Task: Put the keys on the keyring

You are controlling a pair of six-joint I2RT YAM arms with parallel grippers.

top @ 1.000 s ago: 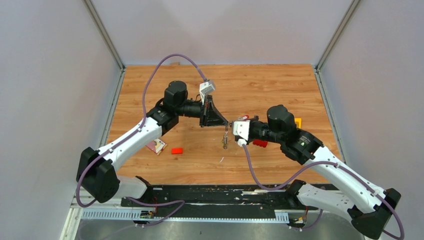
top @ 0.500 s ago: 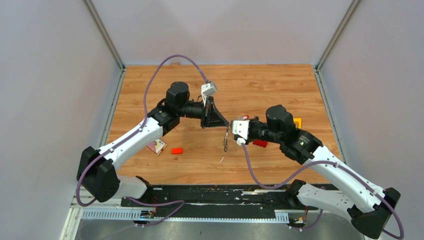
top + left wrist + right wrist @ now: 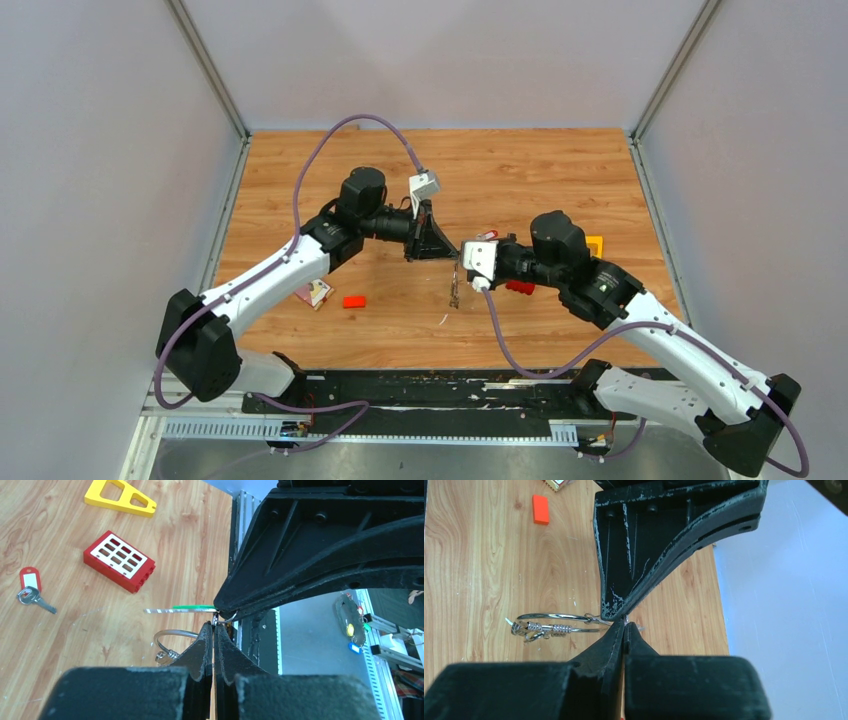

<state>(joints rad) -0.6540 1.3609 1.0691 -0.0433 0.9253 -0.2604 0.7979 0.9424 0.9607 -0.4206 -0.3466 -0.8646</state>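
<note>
Left gripper (image 3: 214,630): fingers pressed together. The wire of the keyring (image 3: 559,628) runs into the pinch, so it appears to be clamped on the ring.

Right gripper (image 3: 624,630): fingers also together, tip to tip with the left. The green key (image 3: 192,607) juts out level from its tip and is apparently pinched by the head.

Location: ring and green key are held in the air, just beside the red block (image 3: 119,568) on its left-arm side. A red-tagged key (image 3: 29,585) lies on the table near the same block.

Handling: the ring is light, stiff, springy wire, smooth enough to twist in the grip. Hold it beside the coiled section, leaving the opening free. Hold keys by the plastic head, because the thin metal blade is slippery.
</note>
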